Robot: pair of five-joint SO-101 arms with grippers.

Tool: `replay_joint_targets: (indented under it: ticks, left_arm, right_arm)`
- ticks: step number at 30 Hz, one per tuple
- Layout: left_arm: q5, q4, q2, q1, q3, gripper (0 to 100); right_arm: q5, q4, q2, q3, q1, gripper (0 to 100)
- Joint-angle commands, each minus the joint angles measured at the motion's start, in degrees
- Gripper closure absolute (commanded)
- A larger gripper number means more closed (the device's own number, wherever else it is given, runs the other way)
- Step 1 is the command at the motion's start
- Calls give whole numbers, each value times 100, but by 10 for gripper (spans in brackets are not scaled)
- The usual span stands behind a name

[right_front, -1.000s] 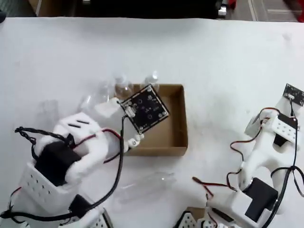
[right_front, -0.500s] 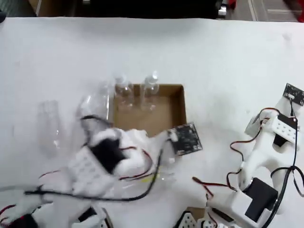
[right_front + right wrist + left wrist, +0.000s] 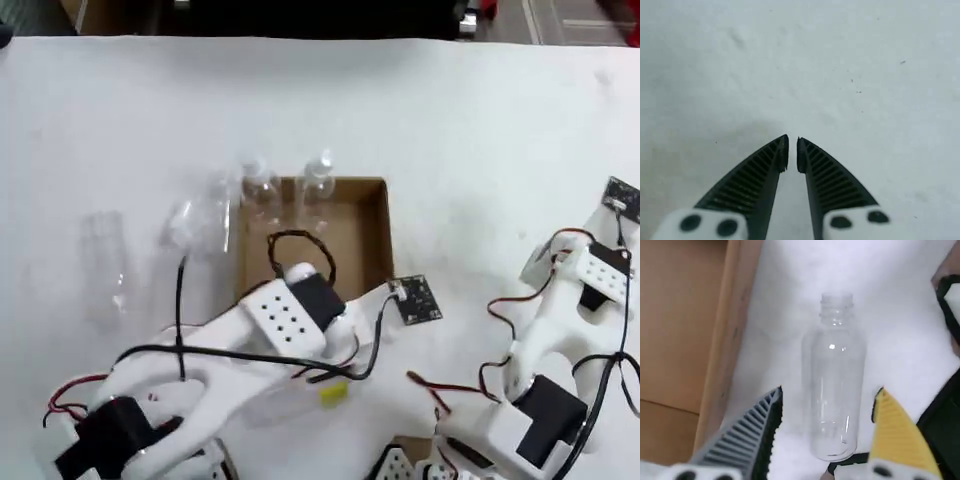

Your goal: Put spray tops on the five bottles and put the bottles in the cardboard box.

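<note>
Clear plastic bottle (image 3: pixel 832 380), neck bare, lies between wide jaws of the left gripper (image 3: pixel 829 391); right gripper (image 3: pixel 792 150) closed.

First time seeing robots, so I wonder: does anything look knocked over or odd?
One clear bottle lies on its side beside the cardboard box, its neck uncapped, framed by the open left end effector.

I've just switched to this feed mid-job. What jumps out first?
The left gripper hangs open over a capless clear bottle that lies on the table beside the cardboard box. Two more clear bottles stand at the box's far edge. The right gripper sits shut over bare table off to the side.
</note>
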Motion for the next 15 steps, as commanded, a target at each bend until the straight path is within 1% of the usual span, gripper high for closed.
replay_joint_targets:
  ticks: [1,8,15]
  left_arm:
    - [62,-193,57,48,-26,726]
    - [79,-1011,66,286,730,725]
    - [79,-1081,84,251,747,721]
  right_arm:
    - [-62,4,-224,-88,180,982]
    - [-62,-4,-207,-97,163,982]
    - [-62,4,-215,-97,163,982]
